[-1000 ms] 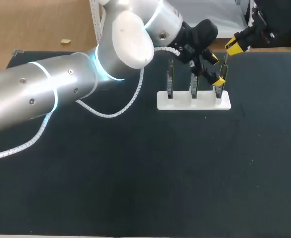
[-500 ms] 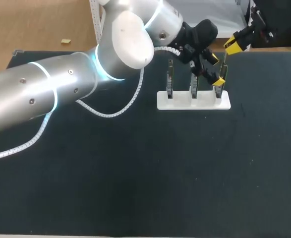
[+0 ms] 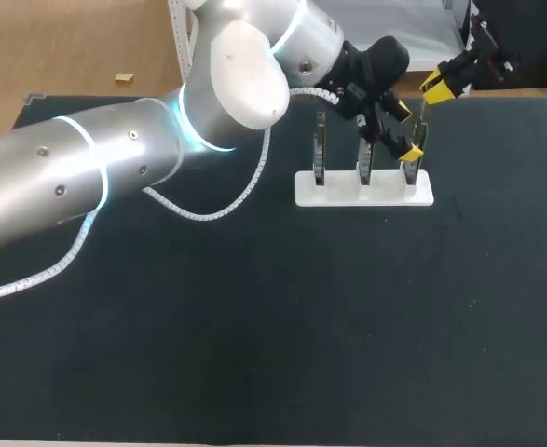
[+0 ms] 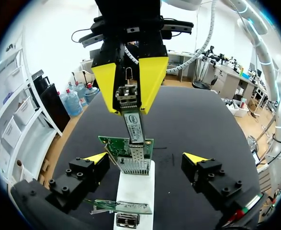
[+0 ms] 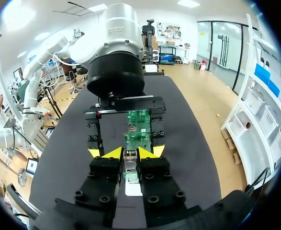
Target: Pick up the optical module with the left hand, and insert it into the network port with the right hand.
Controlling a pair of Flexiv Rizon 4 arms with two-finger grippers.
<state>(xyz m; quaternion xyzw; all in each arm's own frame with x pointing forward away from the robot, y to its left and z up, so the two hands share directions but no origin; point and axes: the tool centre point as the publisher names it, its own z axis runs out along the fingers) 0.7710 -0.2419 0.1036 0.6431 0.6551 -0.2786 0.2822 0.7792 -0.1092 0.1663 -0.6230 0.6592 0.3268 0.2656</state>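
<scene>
The optical module (image 4: 132,116), a slim metal bar with a white label, hangs upright with my right gripper (image 4: 129,79) shut on its upper end. Its lower end meets the metal port (image 4: 133,164) of a green network card (image 4: 126,145) standing at the right end of the white stand (image 3: 364,189). My left gripper (image 4: 146,158) is open wide, with one yellow tip on each side of that card and touching nothing. In the head view the left gripper (image 3: 406,132) straddles the rightmost card (image 3: 418,140), and the right gripper (image 3: 436,88) hovers just above it. The right wrist view has the module (image 5: 129,167) between its own gripper's (image 5: 129,153) fingers.
Two more network cards (image 3: 320,149) (image 3: 365,160) stand upright in the same stand, to the left of the one being worked on. My left arm (image 3: 115,168) and its white cable (image 3: 208,209) span the back left of the dark table (image 3: 348,326).
</scene>
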